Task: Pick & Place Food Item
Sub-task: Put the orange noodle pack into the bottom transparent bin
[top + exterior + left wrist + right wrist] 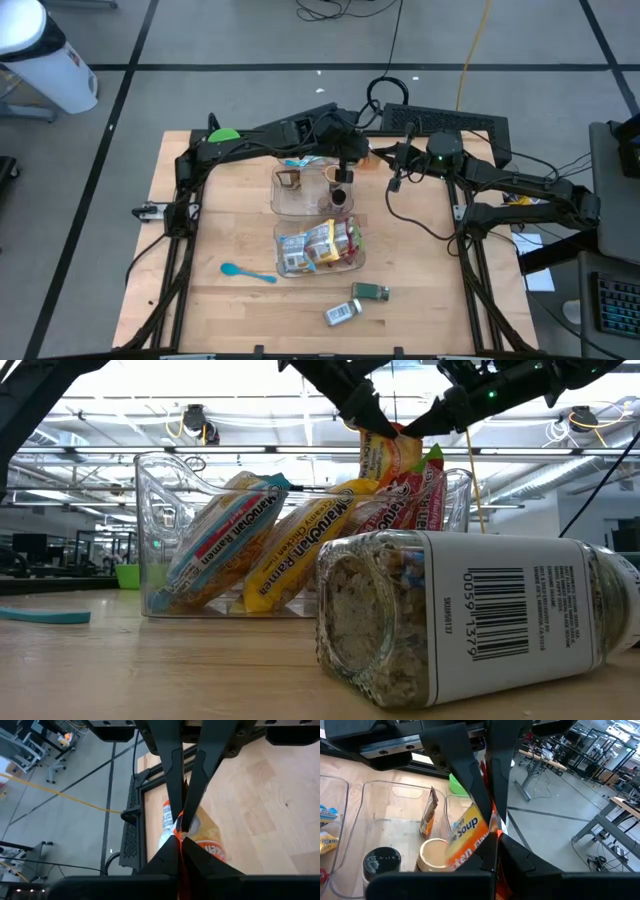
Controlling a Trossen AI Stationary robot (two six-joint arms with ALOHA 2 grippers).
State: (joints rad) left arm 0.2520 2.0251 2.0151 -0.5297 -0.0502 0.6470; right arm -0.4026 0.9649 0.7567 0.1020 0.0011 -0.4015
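Note:
An orange soup packet (396, 460) hangs in the air just right of the far clear bin (283, 205), between my two grippers. My left gripper (179, 840) reaches in from the table's left and is shut on the packet. My right gripper (495, 842) comes from the table's right and is also shut on it. The two sets of fingers meet tip to tip. In the right wrist view the packet (466, 837) shows the word "Soup". My left gripper pinches the packet's upper edge (383, 432) between its two fingers, slanting down from the table's left. The packet (207, 840) hangs below the fingers, clear of the table and the bin. My right gripper pinches the same upper edge (412, 434) between its two fingers, coming about level from the table's right. Its fingertips (186, 817) stand right against my left gripper's. The packet hangs below.
The far bin holds a brown packet (289, 179), a cup (333, 174) and a dark lid (339, 196). The near clear bin (284, 268) is packed with ramen packets. Two jars (370, 292) (342, 312) lie near the front edge, with a blue spoon (245, 272) and a green bowl (222, 135) at the left.

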